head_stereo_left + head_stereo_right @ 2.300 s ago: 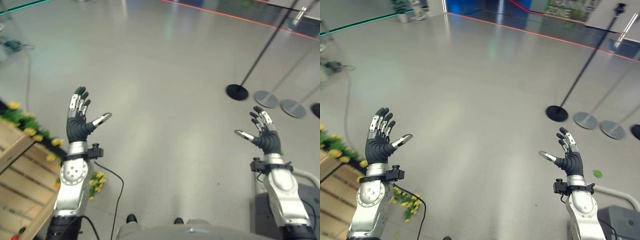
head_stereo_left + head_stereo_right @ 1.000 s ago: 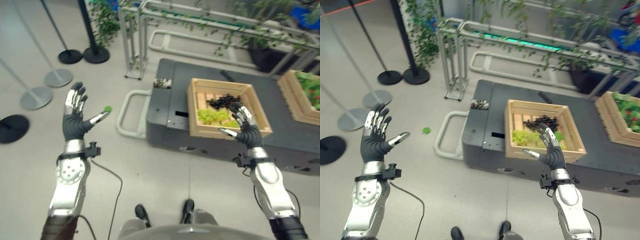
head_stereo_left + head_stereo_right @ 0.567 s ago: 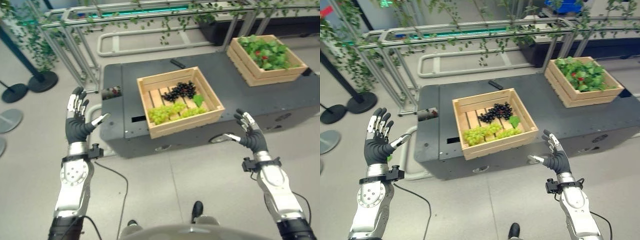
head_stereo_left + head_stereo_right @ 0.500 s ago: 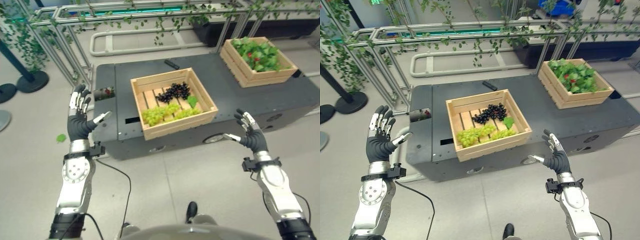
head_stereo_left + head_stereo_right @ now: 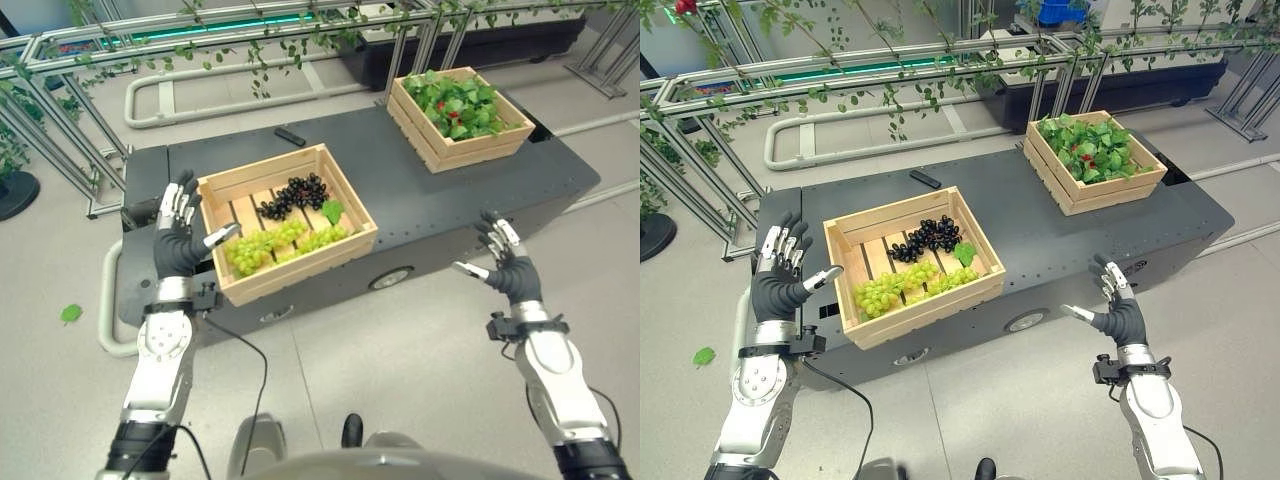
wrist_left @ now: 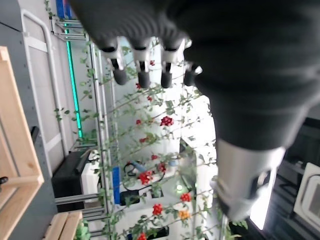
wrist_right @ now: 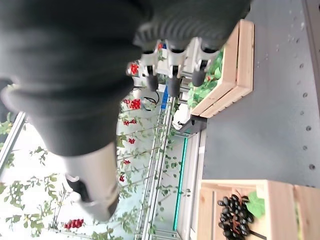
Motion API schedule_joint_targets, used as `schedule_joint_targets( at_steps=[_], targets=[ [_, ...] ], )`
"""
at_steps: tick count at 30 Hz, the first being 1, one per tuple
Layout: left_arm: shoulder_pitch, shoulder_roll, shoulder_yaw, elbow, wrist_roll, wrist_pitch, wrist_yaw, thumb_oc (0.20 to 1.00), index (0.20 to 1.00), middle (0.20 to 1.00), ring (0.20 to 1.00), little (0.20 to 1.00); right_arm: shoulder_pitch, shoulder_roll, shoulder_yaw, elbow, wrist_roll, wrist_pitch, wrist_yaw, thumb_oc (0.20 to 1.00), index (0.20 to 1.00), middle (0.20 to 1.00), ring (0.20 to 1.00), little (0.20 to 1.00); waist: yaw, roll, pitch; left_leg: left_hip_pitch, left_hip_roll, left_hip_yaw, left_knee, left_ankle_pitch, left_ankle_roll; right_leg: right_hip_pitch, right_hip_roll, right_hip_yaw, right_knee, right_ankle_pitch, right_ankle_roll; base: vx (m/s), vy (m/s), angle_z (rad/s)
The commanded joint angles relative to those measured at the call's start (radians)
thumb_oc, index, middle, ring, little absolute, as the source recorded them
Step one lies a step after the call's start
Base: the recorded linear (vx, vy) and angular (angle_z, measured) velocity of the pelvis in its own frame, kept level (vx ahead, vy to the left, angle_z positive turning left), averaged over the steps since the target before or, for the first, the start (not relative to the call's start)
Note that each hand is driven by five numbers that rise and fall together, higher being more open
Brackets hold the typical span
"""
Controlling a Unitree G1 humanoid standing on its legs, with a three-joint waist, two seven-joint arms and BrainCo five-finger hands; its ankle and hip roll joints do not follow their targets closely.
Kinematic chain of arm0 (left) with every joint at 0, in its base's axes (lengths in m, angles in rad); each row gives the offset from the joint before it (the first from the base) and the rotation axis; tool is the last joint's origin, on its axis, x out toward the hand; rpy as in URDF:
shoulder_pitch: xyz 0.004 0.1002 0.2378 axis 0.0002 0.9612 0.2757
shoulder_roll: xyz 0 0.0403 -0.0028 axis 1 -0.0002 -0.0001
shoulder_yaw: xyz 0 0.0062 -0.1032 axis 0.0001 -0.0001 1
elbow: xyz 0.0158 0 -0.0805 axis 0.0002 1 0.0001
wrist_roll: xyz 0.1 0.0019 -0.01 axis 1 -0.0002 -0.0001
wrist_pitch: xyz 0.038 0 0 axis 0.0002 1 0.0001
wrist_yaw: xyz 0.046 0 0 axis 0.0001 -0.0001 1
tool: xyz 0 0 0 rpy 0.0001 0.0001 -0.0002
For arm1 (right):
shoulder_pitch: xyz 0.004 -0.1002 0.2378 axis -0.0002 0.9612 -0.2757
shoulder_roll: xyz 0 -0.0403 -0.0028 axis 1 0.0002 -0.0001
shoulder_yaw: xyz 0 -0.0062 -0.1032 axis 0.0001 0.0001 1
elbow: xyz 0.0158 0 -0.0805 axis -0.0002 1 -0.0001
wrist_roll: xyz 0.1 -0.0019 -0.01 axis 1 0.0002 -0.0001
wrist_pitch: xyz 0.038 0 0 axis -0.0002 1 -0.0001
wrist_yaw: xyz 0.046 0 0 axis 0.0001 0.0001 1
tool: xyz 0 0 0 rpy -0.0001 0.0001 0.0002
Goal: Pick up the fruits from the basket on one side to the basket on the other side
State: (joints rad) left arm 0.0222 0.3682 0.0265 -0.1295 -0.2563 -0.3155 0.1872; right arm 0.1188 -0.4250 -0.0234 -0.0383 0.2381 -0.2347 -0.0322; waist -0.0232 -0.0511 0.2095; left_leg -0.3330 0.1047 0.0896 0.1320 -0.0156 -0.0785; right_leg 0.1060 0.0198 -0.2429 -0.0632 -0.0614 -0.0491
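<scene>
The left robot hand (image 5: 178,243) and right robot hand (image 5: 508,270) hover with fingers spread, holding nothing, seemingly poised to reach: the grapes (image 5: 268,244) lie in the crate (image 5: 300,270) just beside the left.
</scene>
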Motion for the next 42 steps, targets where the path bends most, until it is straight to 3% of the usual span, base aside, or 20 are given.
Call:
schedule_joint_targets(
  at_steps=[1, 5, 7, 10, 12, 14, 17, 18, 20, 21, 22, 25, 26, 27, 29, 34, 35, 36, 38, 42],
  targets=[
    [-0.006, 0.052, 0.028, -0.068, 0.031, -0.051, 0.018, 1.000, 1.000, 1.000, 1.000, 1.000, -0.043, -0.045, -0.023, -0.039, 0.004, -0.071, -0.016, 1.000, 1.000, 1.000, 1.000, 1.000, 0.028, 0.020, 0.002, 0.057, 0.040, -0.090, -0.104, 0.161, -0.054, 0.007, -0.011, 0.047, 0.036, -0.102, 0.094, 0.21, 0.082, -0.86],
    [0.014, 0.060, 0.048, -0.074, 0.036, -0.052, 0.010, 1.000, 1.000, 1.000, 1.000, 1.000, -0.047, -0.040, -0.023, -0.040, -0.006, -0.065, -0.008, 1.000, 1.000, 1.000, 1.000, 1.000, 0.035, 0.026, -0.014, 0.077, 0.056, -0.037, -0.127, 0.184, -0.061, 0.016, -0.014, 0.059, 0.018, -0.100, 0.110, 0.21, 0.162, -0.77],
    [0.022, 0.067, 0.064, -0.080, 0.042, -0.055, 0.013, 1.000, 1.000, 1.000, 1.000, 1.000, -0.054, -0.024, -0.022, -0.047, -0.019, -0.060, -0.008, 1.000, 1.000, 1.000, 1.000, 1.000, 0.043, 0.004, -0.027, 0.064, 0.049, 0.002, -0.063, 0.143, -0.031, 0.043, -0.055, 0.059, 0.043, -0.122, 0.124, 0.41, 0.315, -0.28],
    [0.018, 0.094, 0.064, -0.088, 0.037, -0.053, 0.008, 1.000, 1.000, 1.000, 1.000, 1.000, -0.047, 0.000, -0.018, -0.055, -0.033, -0.050, 0.006, 1.000, 1.000, 1.000, 1.000, 1.000, 0.050, -0.038, -0.035, 0.062, 0.015, 0.049, 0.032, 0.062, 0.010, 0.022, -0.097, 0.069, 0.194, -0.146, 0.159, 0.33, 0.274, -0.10],
    [0.005, 0.105, 0.048, -0.092, 0.043, -0.051, 0.001, 1.000, 1.000, 1.000, 1.000, 1.000, -0.043, 0.010, -0.014, -0.052, -0.045, -0.043, 0.015, 1.000, 1.000, 1.000, 1.000, 1.000, 0.045, -0.050, -0.048, 0.082, -0.010, 0.059, 0.045, 0.019, 0.039, -0.023, -0.114, 0.080, 0.303, -0.099, 0.202, 0.30, 0.314, 0.15],
    [-0.012, 0.111, 0.024, -0.091, 0.041, -0.045, -0.012, 1.000, 1.000, 1.000, 1.000, 1.000, -0.034, 0.022, -0.025, -0.051, -0.053, -0.039, 0.018, 1.000, 1.000, 1.000, 1.000, 1.000, 0.028, -0.051, -0.060, 0.122, -0.052, 0.061, 0.033, -0.008, 0.066, -0.067, -0.134, 0.096, 0.437, 0.016, 0.242, 0.31, 0.392, 0.20],
    [-0.007, 0.121, 0.011, -0.101, 0.041, -0.036, -0.027, 1.000, 1.000, 1.000, 1.000, 1.000, -0.049, 0.026, -0.020, -0.050, -0.067, -0.036, 0.019, 1.000, 1.000, 1.000, 1.000, 1.000, 0.018, -0.012, -0.052, 0.199, -0.064, 0.074, 0.002, -0.037, 0.097, -0.156, -0.158, 0.045, 0.563, 0.091, 0.253, 0.26, 0.360, 0.14],
    [-0.003, 0.126, 0.014, -0.107, 0.047, -0.032, -0.033, 1.000, 1.000, 1.000, 1.000, 1.000, -0.050, 0.027, -0.018, -0.045, -0.074, -0.036, 0.018, 1.000, 1.000, 1.000, 1.000, 1.000, 0.016, -0.006, -0.054, 0.233, -0.074, 0.081, -0.020, -0.046, 0.101, -0.179, -0.175, 0.020, 0.541, 0.084, 0.248, 0.29, 0.251, -0.24],
    [0.004, 0.129, 0.022, -0.117, 0.047, -0.031, -0.041, 1.000, 1.000, 1.000, 1.000, 1.000, -0.045, 0.028, -0.018, -0.043, -0.078, -0.031, 0.018, 1.000, 1.000, 1.000, 1.000, 1.000, 0.009, 0.000, -0.059, 0.274, -0.084, 0.065, -0.055, -0.052, 0.095, -0.206, -0.175, 0.026, 0.412, 0.049, 0.230, 0.26, 0.120, -0.22],
    [0.004, 0.129, 0.022, -0.117, 0.047, -0.031, -0.041, 1.000, 1.000, 1.000, 1.000, 1.000, -0.045, 0.028, -0.018, -0.043, -0.078, -0.031, 0.018, 1.000, 1.000, 1.000, 1.000, 1.000, 0.008, 0.001, -0.058, 0.276, -0.084, 0.064, -0.056, -0.052, 0.094, -0.203, -0.174, 0.025, 0.410, 0.049, 0.230, 0.32, 0.006, -0.06],
    [-0.008, 0.123, 0.017, -0.108, 0.033, -0.032, -0.043, 1.000, 1.000, 1.000, 1.000, 1.000, -0.037, 0.029, -0.022, -0.038, -0.072, -0.032, 0.013, 1.000, 1.000, 1.000, 1.000, 1.000, -0.005, 0.000, -0.051, 0.295, -0.095, 0.036, -0.060, -0.066, 0.085, -0.235, -0.178, 0.097, 0.224, 0.048, 0.223, 0.28, -0.038, -0.07],
    [-0.035, 0.113, -0.005, -0.089, 0.024, -0.033, -0.042, 1.000, 1.000, 1.000, 1.000, 1.000, -0.032, 0.027, -0.025, -0.045, -0.077, -0.030, 0.008, 1.000, 1.000, 1.000, 1.000, 1.000, -0.025, -0.005, -0.042, 0.330, -0.096, -0.011, -0.071, -0.081, 0.079, -0.272, -0.180, 0.213, 0.130, 0.084, 0.242, 0.25, -0.055, 0.50],
    [-0.036, 0.113, -0.006, -0.088, 0.024, -0.033, -0.041, 1.000, 1.000, 1.000, 1.000, 1.000, -0.032, 0.026, -0.025, -0.044, -0.077, -0.031, 0.007, 1.000, 1.000, 1.000, 1.000, 1.000, -0.025, -0.003, -0.041, 0.331, -0.096, -0.012, -0.072, -0.082, 0.079, -0.270, -0.179, 0.213, 0.131, 0.083, 0.243, 0.20, -0.147, 0.98],
    [-0.033, 0.103, -0.021, -0.080, 0.024, -0.030, -0.062, 1.000, 1.000, 1.000, 1.000, 1.000, -0.021, 0.021, -0.030, -0.038, -0.079, -0.029, 0.015, 1.000, 1.000, 1.000, 1.000, 1.000, -0.016, -0.023, -0.048, 0.342, -0.094, -0.036, -0.080, -0.077, 0.071, -0.245, -0.162, 0.186, 0.163, 0.059, 0.233, 0.13, -0.126, 0.84],
    [-0.030, 0.101, -0.023, -0.080, 0.020, -0.031, -0.069, 1.000, 1.000, 1.000, 1.000, 1.000, -0.024, 0.017, -0.036, -0.026, -0.083, -0.030, 0.013, 1.000, 1.000, 1.000, 1.000, 1.000, -0.013, -0.024, -0.052, 0.349, -0.093, -0.056, -0.097, -0.068, 0.066, -0.234, -0.146, 0.185, 0.176, 0.046, 0.225, 0.14, -0.170, 1.04],
    [-0.019, 0.099, -0.033, -0.093, -0.016, -0.019, -0.102, 1.000, 1.000, 1.000, 1.000, 1.000, -0.034, 0.010, -0.050, 0.000, -0.067, -0.033, -0.001, 1.000, 1.000, 1.000, 1.000, 1.000, 0.003, -0.008, -0.084, 0.343, -0.071, -0.096, -0.135, -0.044, 0.039, -0.176, -0.132, 0.094, 0.115, 0.027, 0.200, 0.08, -0.163, 0.55],
    [-0.039, 0.092, -0.041, -0.086, -0.037, -0.013, -0.102, 1.000, 1.000, 1.000, 1.000, 1.000, -0.036, 0.009, -0.057, 0.003, -0.066, -0.034, -0.018, 1.000, 1.000, 1.000, 1.000, 1.000, 0.000, -0.003, -0.083, 0.330, -0.053, -0.072, -0.135, -0.029, 0.014, -0.156, -0.143, 0.041, 0.097, 0.022, 0.195, 0.00, -0.094, 0.53],
    [-0.039, 0.092, -0.042, -0.086, -0.037, -0.012, -0.102, 1.000, 1.000, 1.000, 1.000, 1.000, -0.036, 0.009, -0.057, 0.003, -0.066, -0.034, -0.018, 1.000, 1.000, 1.000, 1.000, 1.000, -0.004, -0.002, -0.083, 0.329, -0.053, -0.077, -0.134, -0.029, 0.013, -0.154, -0.143, 0.035, 0.095, 0.022, 0.195, -0.02, -0.077, 0.69],
    [-0.052, 0.078, -0.051, -0.077, -0.041, -0.016, -0.104, 1.000, 1.000, 1.000, 1.000, 1.000, -0.029, -0.001, -0.067, -0.009, -0.070, -0.033, -0.024, 1.000, 1.000, 1.000, 1.000, 1.000, -0.020, 0.002, -0.080, 0.310, -0.035, -0.022, -0.102, -0.033, 0.004, -0.123, -0.161, -0.008, 0.074, 0.025, 0.196, 0.01, -0.016, 0.79],
    [-0.051, 0.075, -0.049, -0.079, -0.044, -0.018, -0.096, 1.000, 1.000, 1.000, 1.000, 1.000, -0.023, 0.001, -0.067, -0.006, -0.068, -0.032, -0.020, 1.000, 1.000, 1.000, 1.000, 1.000, -0.023, 0.008, -0.084, 0.310, -0.038, -0.007, -0.074, -0.046, 0.007, -0.107, -0.163, 0.007, 0.079, 0.018, 0.190, 0.04, 0.017, 0.21]
  ],
)
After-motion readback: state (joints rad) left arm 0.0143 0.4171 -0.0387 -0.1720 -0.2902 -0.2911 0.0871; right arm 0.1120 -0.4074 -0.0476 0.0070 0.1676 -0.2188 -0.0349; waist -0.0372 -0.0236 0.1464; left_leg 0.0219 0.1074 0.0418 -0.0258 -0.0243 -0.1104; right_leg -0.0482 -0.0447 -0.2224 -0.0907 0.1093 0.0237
